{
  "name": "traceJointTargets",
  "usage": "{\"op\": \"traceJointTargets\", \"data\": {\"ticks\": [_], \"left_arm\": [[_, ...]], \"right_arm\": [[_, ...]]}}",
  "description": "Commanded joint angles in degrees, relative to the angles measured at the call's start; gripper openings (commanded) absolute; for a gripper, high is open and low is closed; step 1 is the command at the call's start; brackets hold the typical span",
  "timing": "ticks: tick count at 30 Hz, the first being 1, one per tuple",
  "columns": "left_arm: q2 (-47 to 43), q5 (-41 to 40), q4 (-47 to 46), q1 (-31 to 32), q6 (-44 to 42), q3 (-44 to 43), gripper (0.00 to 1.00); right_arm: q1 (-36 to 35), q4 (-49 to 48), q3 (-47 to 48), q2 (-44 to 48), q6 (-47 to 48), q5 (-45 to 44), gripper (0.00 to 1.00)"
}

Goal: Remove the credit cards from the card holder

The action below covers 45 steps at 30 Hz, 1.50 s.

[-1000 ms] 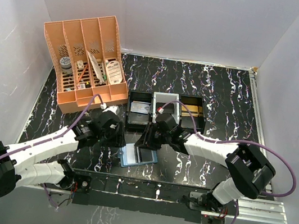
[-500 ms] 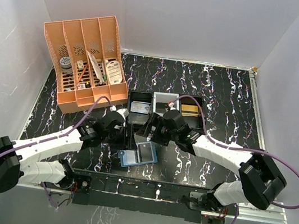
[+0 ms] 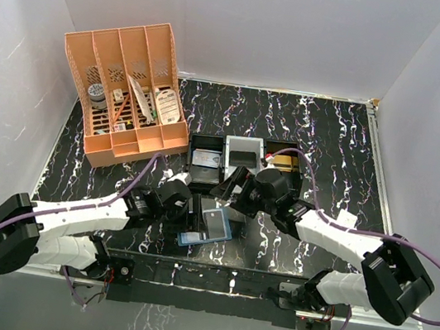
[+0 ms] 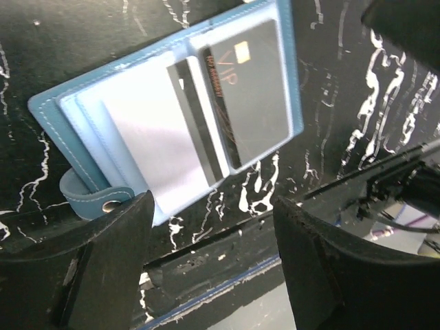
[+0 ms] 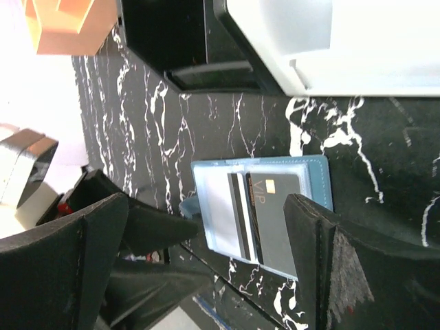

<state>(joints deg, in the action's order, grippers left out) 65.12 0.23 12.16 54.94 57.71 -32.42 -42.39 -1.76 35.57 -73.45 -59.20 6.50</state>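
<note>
- The card holder (image 3: 189, 232) (image 4: 47, 120) lies open and flat on the tabletop (image 3: 333, 141), close to the near edge and about midway along it, its snap strap (image 4: 96, 199) folded at one end.
- The credit cards sit in its pockets — a black one (image 4: 254, 96) (image 5: 275, 220) with a gold chip and "VIP" lettering, and beside it a pale one with a dark stripe (image 4: 196, 127).
- The left hand (image 3: 190, 210) (image 4: 213, 206) hovers at the holder's left side, fingers spread wide, gripping nothing.
- The right hand (image 3: 230, 193) (image 5: 206, 206) hangs just beyond the holder's far side, also wide open and empty.
- Two black trays (image 3: 204, 162) (image 3: 286, 160) and a white tray (image 3: 243, 154) stand mid-tabletop; an orange file organiser (image 3: 127, 92) fills the far left corner.
</note>
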Motion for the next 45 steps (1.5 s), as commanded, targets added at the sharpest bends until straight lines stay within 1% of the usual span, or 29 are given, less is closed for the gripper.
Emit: {"op": "traceJointTargets", "data": {"ticks": [1, 2, 3, 6, 9, 14, 19, 21, 26, 34, 38, 45], "left_arm": [[2.0, -4.5, 1.1, 0.2, 2.6, 0.3, 0.67], [2.6, -4.9, 1.3, 0.2, 2.8, 0.1, 0.66], [3.7, -5.4, 1.7, 0.2, 3.1, -0.3, 0.59], [4.5, -6.9, 2.1, 0.2, 2.8, -1.1, 0.54], [4.4, -8.3, 2.6, 0.2, 2.5, -1.5, 0.51], [4.2, -9.1, 5.2, 0.2, 2.0, -2.1, 0.47], [4.2, -10.4, 6.7, 0.2, 0.9, -2.4, 0.43], [4.4, -10.6, 6.9, 0.1, 0.6, -2.2, 0.42], [5.3, -10.1, 6.6, 0.2, -0.4, -2.0, 0.37], [6.8, -9.9, 9.8, 0.2, -3.1, -3.4, 0.3], [6.4, -10.2, 10.5, 0.2, -3.5, -3.1, 0.29], [6.0, -9.4, 8.3, 0.2, -2.2, -1.5, 0.29]], "right_arm": [[0.1, -11.8, -2.9, -1.7, -3.0, 9.7, 0.94], [0.1, -12.6, -2.9, -3.0, -3.3, 11.6, 0.92], [0.1, -13.3, -2.0, -6.5, -3.3, 15.2, 0.83], [0.0, -13.9, -1.5, -8.8, -2.8, 17.6, 0.75], [-0.1, -12.8, -0.8, -9.4, -2.3, 18.0, 0.69], [-0.4, -7.6, 2.2, -10.8, 0.8, 17.8, 0.58], [-0.7, -7.5, 2.7, -12.5, 0.9, 19.0, 0.42], [-1.0, -7.5, 3.2, -13.5, 1.2, 20.0, 0.38], [-2.3, -7.1, 4.9, -16.6, 1.8, 20.9, 0.36], [-4.2, -4.6, 7.5, -19.3, 2.6, 19.2, 0.33], [-4.3, -3.1, 8.4, -19.5, 3.4, 18.6, 0.32], [-4.3, -1.8, 8.1, -20.7, 3.7, 17.7, 0.31]]}}
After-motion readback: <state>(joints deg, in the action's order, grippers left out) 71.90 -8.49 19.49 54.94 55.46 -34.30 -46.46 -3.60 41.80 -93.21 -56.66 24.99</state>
